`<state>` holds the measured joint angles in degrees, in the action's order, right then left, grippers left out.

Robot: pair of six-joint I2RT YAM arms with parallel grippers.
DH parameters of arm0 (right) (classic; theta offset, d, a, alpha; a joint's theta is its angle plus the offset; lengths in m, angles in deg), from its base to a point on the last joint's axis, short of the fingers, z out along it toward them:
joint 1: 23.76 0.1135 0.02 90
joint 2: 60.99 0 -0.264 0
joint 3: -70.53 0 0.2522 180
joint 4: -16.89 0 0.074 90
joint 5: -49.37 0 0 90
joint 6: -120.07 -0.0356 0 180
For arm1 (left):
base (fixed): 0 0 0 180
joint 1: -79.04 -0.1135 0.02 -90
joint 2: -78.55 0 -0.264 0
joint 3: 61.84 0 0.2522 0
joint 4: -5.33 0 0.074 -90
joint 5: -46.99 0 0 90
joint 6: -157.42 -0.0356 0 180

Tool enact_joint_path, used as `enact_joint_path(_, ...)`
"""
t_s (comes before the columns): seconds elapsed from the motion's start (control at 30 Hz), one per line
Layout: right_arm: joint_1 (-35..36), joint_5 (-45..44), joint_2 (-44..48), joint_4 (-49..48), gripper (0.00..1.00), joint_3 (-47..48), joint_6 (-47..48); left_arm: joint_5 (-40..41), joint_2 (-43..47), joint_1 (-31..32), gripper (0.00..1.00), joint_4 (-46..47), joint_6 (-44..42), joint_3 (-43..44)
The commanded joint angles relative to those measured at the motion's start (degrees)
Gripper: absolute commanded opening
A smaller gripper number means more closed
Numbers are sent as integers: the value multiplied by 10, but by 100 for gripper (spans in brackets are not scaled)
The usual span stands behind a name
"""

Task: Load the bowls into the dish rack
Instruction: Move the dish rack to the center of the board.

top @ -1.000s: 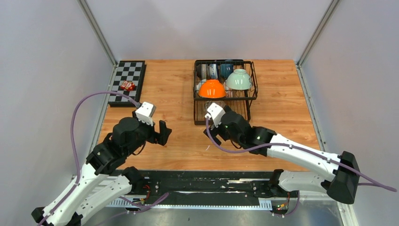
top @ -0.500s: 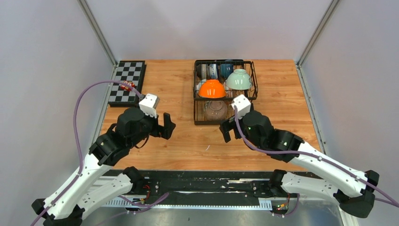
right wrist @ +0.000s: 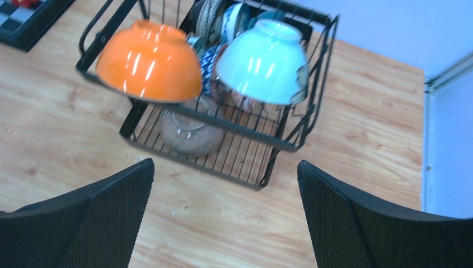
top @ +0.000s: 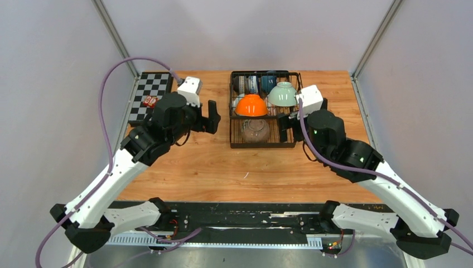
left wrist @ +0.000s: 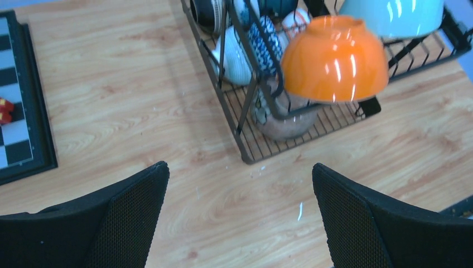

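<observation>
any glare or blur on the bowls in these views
Left wrist: white glare streaks on the orange bowl. Right wrist: similar streaks on the orange bowl and the pale green bowl, no blur. Top external: even light, only faint highlights.

The glossy orange round ceramic bowl (top: pixel 251 105) really pops against the black metal wire dish rack (top: pixel 262 146). There's also a pale mint-green ceramic bowl (top: pixel 283 94), a white ceramic bowl with a blue pattern (left wrist: pixel 260 38) (dots, I think) and a brownish speckled round bowl (top: pixel 255 130). The flat checkerboard (top: pixel 157 84) is black-and-white squares, and the wooden table (top: pixel 212 162) is a light tan grain.
</observation>
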<state>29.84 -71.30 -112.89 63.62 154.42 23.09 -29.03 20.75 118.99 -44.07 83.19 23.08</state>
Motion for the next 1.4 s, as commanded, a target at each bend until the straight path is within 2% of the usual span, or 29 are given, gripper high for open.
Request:
enact_joint_path(0.0,-42,-43,-37,34,100,70,41,25,-55,-1,100,23,-7,71)
enact_joint_path(0.33,-181,32,-131,35,96,171,37,52,-172,-16,95,38,-6,189)
enact_joint_path(0.63,-317,154,-198,15,88,187,-20,52,-286,-32,89,33,-16,280)
enact_joint_path(0.8,-353,194,-227,7,84,195,-38,36,-339,-45,84,17,-11,312)
enact_joint_path(1.1,-394,218,-262,-21,75,183,-57,14,-413,-60,75,4,-4,351)
enact_joint_path(1.37,-409,247,-299,-34,67,179,-65,10,-437,-63,65,-2,-3,353)
